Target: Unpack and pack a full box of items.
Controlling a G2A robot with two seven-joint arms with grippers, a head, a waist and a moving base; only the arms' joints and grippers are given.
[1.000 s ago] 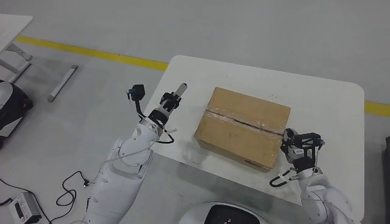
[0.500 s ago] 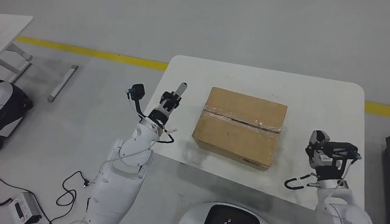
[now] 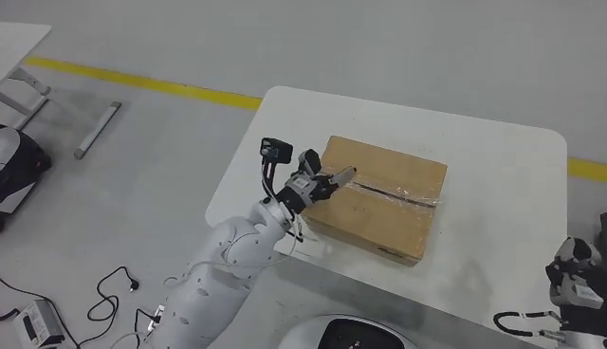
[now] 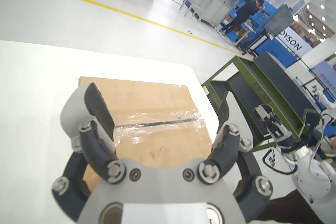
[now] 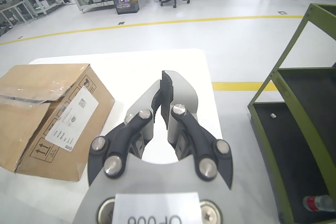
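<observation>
Box point(image 3: 379, 200) of brown cardboard sits closed in the middle of the white table point(image 3: 493, 140), with clear tape over its top seam. In the top view the left gripper point(image 3: 334, 178) hangs over the box's left end, and the right gripper point(image 3: 577, 283) is by the table's near right corner. In the left wrist view the fingers point(image 4: 101, 107) are spread wide above the taped seam point(image 4: 157, 122). In the right wrist view the fingers point(image 5: 168, 88) are pressed together on nothing. The box's white label point(image 5: 71, 117) lies to their left, well apart.
</observation>
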